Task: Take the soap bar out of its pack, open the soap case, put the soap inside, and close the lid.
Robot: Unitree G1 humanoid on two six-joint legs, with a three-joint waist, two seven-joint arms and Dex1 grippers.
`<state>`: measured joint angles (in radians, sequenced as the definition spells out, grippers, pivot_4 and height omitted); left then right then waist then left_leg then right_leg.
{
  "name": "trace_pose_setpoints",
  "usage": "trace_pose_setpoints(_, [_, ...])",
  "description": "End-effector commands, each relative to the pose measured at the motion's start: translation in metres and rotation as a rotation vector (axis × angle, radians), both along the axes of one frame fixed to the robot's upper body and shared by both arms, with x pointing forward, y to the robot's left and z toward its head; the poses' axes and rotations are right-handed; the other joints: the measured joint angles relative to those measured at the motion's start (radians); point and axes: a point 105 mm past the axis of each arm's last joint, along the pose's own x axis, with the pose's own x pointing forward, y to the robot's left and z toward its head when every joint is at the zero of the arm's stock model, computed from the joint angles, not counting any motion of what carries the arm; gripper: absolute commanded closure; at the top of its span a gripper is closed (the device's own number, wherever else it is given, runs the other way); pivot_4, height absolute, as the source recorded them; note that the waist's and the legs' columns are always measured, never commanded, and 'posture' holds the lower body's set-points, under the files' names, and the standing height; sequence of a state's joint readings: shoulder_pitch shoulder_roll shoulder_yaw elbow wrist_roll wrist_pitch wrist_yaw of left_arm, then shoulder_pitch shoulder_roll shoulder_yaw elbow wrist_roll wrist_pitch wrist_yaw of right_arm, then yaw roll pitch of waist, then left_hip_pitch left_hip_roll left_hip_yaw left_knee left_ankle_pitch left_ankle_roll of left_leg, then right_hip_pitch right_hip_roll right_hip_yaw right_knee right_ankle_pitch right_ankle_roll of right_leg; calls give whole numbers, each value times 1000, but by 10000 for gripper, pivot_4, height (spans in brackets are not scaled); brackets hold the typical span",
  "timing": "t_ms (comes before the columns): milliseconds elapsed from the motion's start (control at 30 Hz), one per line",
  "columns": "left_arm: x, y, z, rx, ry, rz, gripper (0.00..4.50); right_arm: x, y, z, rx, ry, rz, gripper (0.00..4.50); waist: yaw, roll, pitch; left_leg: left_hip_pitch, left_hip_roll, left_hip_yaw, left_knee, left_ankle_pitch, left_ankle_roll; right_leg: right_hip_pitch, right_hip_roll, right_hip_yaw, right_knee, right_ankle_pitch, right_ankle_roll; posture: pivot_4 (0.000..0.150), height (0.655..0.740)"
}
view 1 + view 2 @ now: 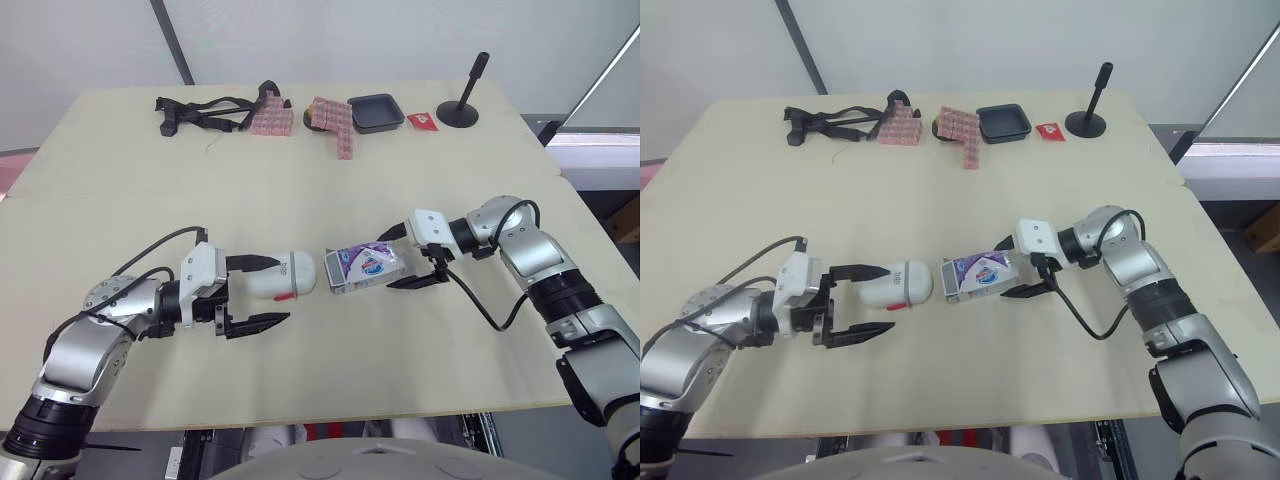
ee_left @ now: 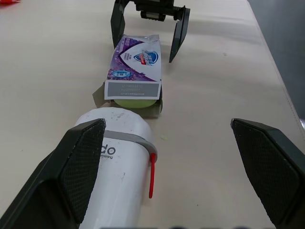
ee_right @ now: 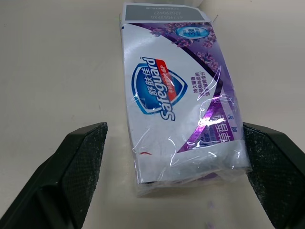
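You have on the pale wooden table [image 1: 300,180]:
- One glossy purple-and-white carton soap pack [image 1: 365,267], with a "Safeguard" shield logo. It lies mid-table, long axis 9-to-3 o'clock. Its open flap end is at 9, showing the pale green soap bar [image 2: 135,101].
- One smooth white rounded plastic soap case [image 1: 283,275] with a red latch, just beside the pack at its 9 o'clock.
- Your right gripper [image 1: 390,260], fingers spread astride the pack.
- Your left gripper [image 1: 279,290], fingers spread, with the case between them.

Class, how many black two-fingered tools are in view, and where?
2. The left tool, open, straddles the white oval soap case; the right tool, open, straddles the purple soap pack beside it.
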<state>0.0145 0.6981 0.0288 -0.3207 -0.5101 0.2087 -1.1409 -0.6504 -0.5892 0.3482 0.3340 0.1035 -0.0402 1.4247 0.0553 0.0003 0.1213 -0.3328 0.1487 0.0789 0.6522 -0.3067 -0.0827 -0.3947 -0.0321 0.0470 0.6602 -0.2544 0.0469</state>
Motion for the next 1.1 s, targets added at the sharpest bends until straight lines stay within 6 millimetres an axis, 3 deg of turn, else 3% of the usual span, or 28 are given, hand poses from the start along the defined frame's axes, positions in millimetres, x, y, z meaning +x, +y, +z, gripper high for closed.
trace_pose_setpoints(33, [-1, -3, 6, -10, -35, -9, 181, -1, 1, 2, 8, -22, 7, 0, 0, 0, 0, 0, 0, 0, 0, 0, 0, 0, 0, 0, 0, 0, 0, 1500, 7400])
trace_pose_setpoints(100, [-2, -3, 6, -10, -34, -8, 181, 0, 0, 1, 7, -22, -2, 0, 1, 0, 0, 0, 0, 0, 0, 0, 0, 0, 0, 0, 0, 0, 0, 1500, 7400])
trace_pose_setpoints(167, [-2, -3, 5, -10, -33, -7, 0, 0, -1, 0, 6, -22, -10, 9052, 1, 0, 0, 0, 0, 0, 0, 0, 0, 0, 0, 1, 0, 0, 0, 1500, 7400])
trace_pose_setpoints(267, [-1, -3, 5, -11, -33, -2, 0, 1, -2, -2, 4, -24, -27, 18035, 1, 0, 0, 0, 0, 0, 0, 0, 0, 0, 0, 1, 0, 0, 0, 1500, 7400])
trace_pose_setpoints(600, [-1, -3, 4, -13, -30, 10, 0, 0, -5, -3, 12, -23, -51, 18035, 0, 0, 0, 0, 0, 0, 0, 0, -1, 0, 0, 2, 1, 0, 0, 1500, 7400])
trace_pose_setpoints(1100, [1, -1, 4, -7, -24, 17, 0, -1, -13, 11, -13, -42, -68, 18035, 2, 0, 0, 0, 0, 0, 0, 0, -1, 0, 1, 2, 1, 0, 0, 1500, 7400])
